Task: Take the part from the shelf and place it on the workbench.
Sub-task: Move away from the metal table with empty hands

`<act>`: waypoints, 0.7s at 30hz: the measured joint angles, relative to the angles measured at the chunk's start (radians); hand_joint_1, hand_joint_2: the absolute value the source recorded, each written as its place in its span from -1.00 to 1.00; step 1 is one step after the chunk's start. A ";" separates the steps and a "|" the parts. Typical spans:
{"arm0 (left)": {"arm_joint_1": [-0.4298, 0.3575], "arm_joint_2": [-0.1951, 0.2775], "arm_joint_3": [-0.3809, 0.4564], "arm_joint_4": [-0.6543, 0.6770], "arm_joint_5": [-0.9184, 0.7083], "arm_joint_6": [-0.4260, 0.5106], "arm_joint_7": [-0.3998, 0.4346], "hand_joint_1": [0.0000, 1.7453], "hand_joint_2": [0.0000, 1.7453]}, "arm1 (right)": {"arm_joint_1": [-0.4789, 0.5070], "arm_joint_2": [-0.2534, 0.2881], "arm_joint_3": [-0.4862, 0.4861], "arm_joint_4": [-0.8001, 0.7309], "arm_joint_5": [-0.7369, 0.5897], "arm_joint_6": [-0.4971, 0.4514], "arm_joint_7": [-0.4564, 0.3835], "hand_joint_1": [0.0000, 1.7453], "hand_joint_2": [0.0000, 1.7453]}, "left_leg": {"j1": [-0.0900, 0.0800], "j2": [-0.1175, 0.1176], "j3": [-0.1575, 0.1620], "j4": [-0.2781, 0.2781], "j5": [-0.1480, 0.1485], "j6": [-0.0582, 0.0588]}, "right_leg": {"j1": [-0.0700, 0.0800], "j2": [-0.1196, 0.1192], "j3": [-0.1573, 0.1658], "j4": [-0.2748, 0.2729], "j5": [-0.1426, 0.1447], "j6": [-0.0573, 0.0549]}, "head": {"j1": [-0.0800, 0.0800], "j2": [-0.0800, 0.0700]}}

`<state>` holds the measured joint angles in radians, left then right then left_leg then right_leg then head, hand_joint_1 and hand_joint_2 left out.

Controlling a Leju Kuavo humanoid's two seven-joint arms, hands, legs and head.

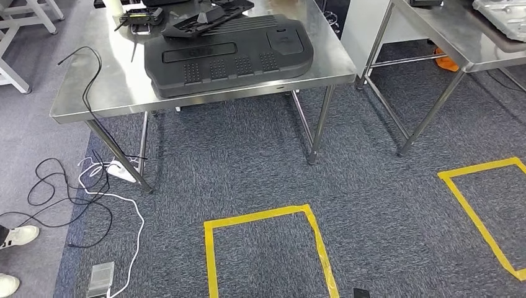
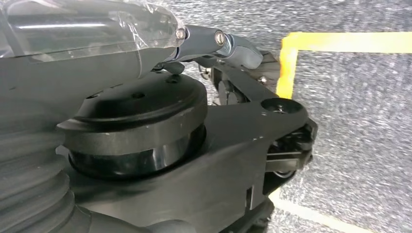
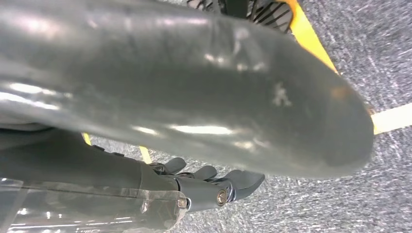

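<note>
Yellow tape square [image 1: 257, 215] on grey carpet marks the stance. Right hand [image 3: 214, 187] hangs loose-fingered, holding nothing; left hand's [image 2: 228, 46] grasp I cannot tell. Large dark-grey moulded plastic part [image 1: 229, 56] lies on the steel workbench [image 1: 93, 93]. Step squarely, avoiding black floor cables [image 1: 62, 186].

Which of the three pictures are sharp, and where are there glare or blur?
Head view: sharp, even light, soft glare on the steel workbench. Left wrist view: the left hand and a dark part fairly sharp, the carpet streaked with blur. Right wrist view: a large dark shape close to the lens, out of focus, with bright reflections; the right hand clearer.
</note>
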<state>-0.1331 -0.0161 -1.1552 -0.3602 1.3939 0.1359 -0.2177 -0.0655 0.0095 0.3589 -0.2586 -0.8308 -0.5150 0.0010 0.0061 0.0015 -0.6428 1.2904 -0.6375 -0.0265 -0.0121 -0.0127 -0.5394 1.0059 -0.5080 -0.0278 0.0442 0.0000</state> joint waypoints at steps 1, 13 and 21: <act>0.000 0.000 -0.001 0.000 0.001 0.000 0.000 -1.00 1.00 | 0.000 0.000 0.003 0.000 -0.004 0.001 -0.001 -1.00 -1.00 | 0.000 0.000 0.036 -0.044 0.026 0.002 | 0.000 0.000 -0.009 0.006 0.003 0.002 | -0.001 0.000; -0.002 0.002 -0.004 -0.016 0.016 0.017 0.000 -1.00 0.00 | 0.000 -0.005 0.039 -0.002 -0.047 0.002 -0.016 -1.00 -1.00 | -0.001 0.007 0.118 -0.291 0.134 0.065 | -0.002 0.008 -0.110 0.235 -0.137 0.060 | 0.014 0.000; -0.002 0.002 -0.005 -0.023 0.017 0.023 -0.003 -1.00 -1.00 | -0.002 -0.009 0.053 -0.002 -0.066 0.004 -0.018 -1.00 -1.00 | -0.002 0.007 0.066 -0.264 0.162 0.035 | -0.003 0.013 0.069 0.000 -0.052 0.050 | 0.026 0.000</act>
<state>-0.1347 -0.0137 -1.1604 -0.3828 1.4114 0.1592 -0.2209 -0.0673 0.0008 0.4123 -0.2605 -0.8968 -0.5114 -0.0169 0.0045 0.0087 -0.5767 1.0260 -0.4752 0.0084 -0.0151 0.0000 -0.4707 1.0060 -0.5596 0.0226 0.0701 0.0000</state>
